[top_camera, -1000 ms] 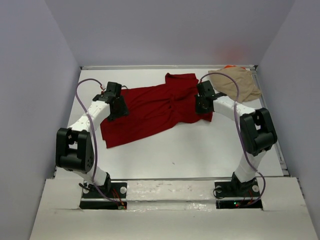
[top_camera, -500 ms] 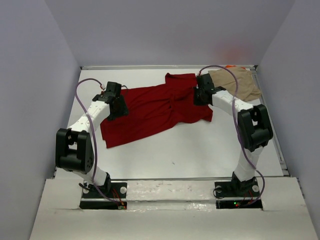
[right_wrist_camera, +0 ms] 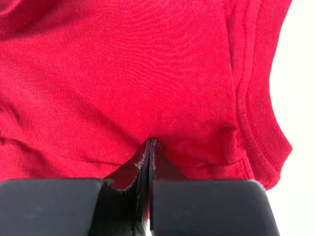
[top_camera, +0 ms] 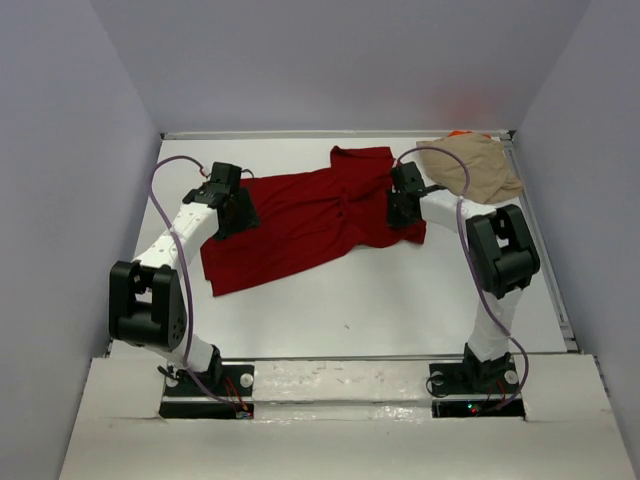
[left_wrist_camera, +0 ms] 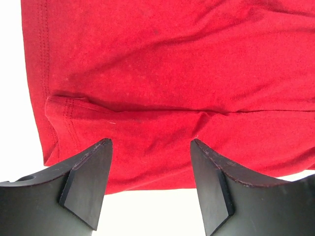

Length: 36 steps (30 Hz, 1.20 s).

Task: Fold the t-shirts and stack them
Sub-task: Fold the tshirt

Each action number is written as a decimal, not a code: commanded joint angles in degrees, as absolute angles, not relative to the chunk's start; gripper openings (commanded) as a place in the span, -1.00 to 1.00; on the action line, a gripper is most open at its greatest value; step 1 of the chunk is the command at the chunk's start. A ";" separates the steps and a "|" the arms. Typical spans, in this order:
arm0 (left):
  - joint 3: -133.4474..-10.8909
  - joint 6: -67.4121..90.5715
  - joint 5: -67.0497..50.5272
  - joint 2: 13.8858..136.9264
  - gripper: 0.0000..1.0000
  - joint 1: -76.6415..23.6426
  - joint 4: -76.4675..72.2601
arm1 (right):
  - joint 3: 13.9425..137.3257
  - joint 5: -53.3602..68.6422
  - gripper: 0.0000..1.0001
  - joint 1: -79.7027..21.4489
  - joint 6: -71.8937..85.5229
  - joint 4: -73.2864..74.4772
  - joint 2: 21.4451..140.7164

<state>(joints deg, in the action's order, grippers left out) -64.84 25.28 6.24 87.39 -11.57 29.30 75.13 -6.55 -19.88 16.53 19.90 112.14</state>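
Flattening time: the red shirt [top_camera: 310,225] lies rumpled across the table [top_camera: 400,300], the right gripper [right_wrist_camera: 149,147] pinches its edge tight, and the left gripper [left_wrist_camera: 150,147] hovers wide over the hem, which it likely must clamp next.

Red shirt [top_camera: 300,225], tan shirt [top_camera: 485,172], orange sliver [top_camera: 458,133] — one each.

Bright, even light; soft shadows; wrist views sharp, background overexposed

dark red t-shirt [top_camera: 310,215]: soft matt knit cloth (stitched hems) | table [top_camera: 400,300]: smooth white
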 commanded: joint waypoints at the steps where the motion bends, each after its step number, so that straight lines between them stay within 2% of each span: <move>1: -65.12 24.17 5.45 85.25 0.49 -11.78 29.18 | 71.29 -5.89 -1.00 -19.69 18.36 18.72 108.02; 12: -64.69 24.26 5.27 82.18 0.57 -11.69 30.50 | 56.18 -6.50 -1.00 -19.69 24.08 19.34 97.22; 19: -64.42 24.00 4.31 81.74 0.57 -11.69 30.94 | 55.28 -5.36 -1.00 -19.69 27.59 22.40 91.94; 29: -64.07 23.64 5.10 79.89 0.57 -11.69 32.08 | 43.08 -2.38 -1.00 -19.69 32.95 23.99 80.79; 36: -63.98 23.64 5.45 78.75 0.57 -11.69 31.03 | 45.87 -8.24 -1.00 -22.32 29.46 24.70 75.33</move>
